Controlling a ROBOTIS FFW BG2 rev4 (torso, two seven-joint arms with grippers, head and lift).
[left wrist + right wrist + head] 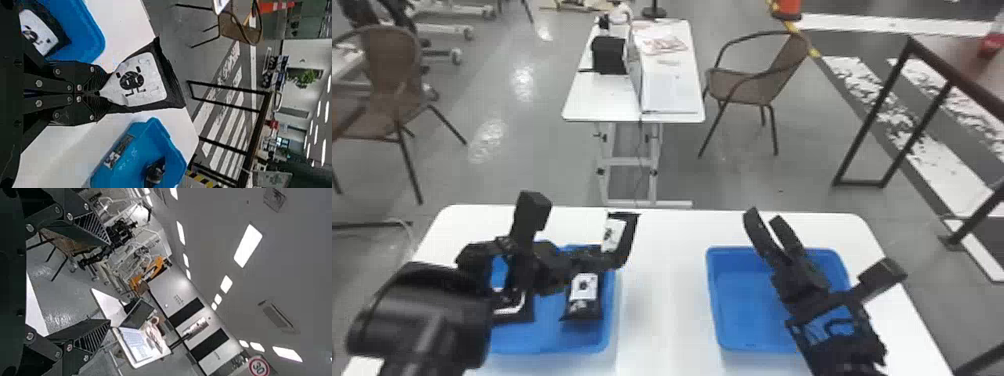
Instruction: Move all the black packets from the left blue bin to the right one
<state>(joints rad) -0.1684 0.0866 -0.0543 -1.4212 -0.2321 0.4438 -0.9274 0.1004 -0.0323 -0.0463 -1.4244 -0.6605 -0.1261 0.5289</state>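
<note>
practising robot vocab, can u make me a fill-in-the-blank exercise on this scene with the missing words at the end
The robot's ____ hand grips a black packet. The right hand is holding ____. The left bin and the right bin are both coloured ____. The tabletop beneath them is ____.

Missing words: left; nothing; blue; white

Black rounded arms (427,315), ridged fingers (93,227), silvery round screws (38,83)

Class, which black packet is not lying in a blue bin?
The black packet pinched in the left gripper; it is held up, while the other packets lie inside the blue bins.
</note>
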